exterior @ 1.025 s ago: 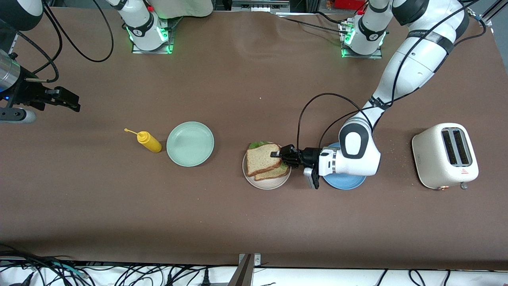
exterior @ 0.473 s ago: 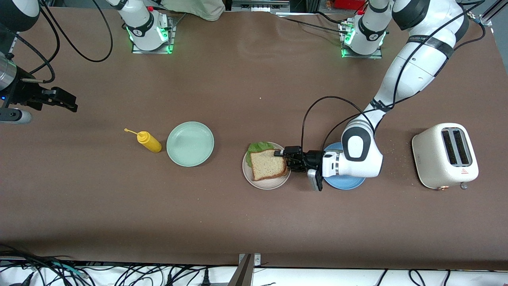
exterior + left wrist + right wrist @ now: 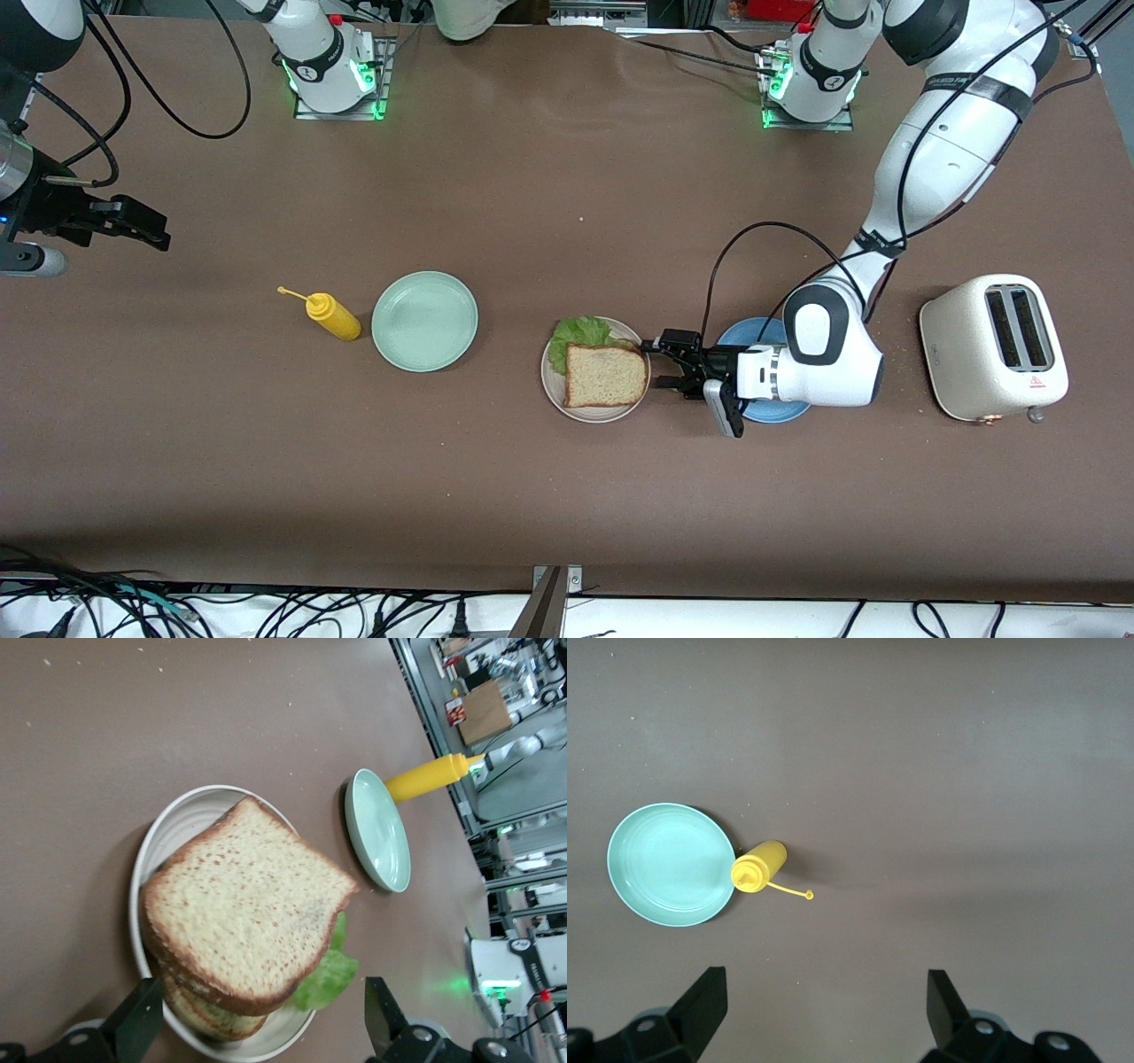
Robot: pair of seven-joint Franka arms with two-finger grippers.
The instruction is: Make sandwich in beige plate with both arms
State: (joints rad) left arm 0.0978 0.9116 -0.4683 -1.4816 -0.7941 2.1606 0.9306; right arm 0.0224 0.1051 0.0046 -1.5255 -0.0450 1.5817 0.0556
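The beige plate (image 3: 553, 392) lies mid-table and holds the sandwich (image 3: 606, 376): two stacked slices of brown bread with a green lettuce leaf (image 3: 576, 336) sticking out from under the top one. My left gripper (image 3: 664, 364) hangs low beside the plate, toward the left arm's end of the table, open and apart from the bread. In the left wrist view the sandwich (image 3: 244, 917) and plate rim (image 3: 144, 864) sit just ahead of the open left gripper (image 3: 261, 1028). My right gripper (image 3: 158, 234) waits in the air at the right arm's end, open and empty (image 3: 824, 1005).
A mint-green plate (image 3: 424, 320) and a yellow mustard bottle (image 3: 332, 317) lie toward the right arm's end. A blue plate (image 3: 760, 331) sits partly under the left wrist. A white toaster (image 3: 994, 346) stands near the left arm's end.
My left gripper has let the top slice down onto the lettuce and lower slice, opened, and drawn back toward the blue plate. The right arm has barely moved.
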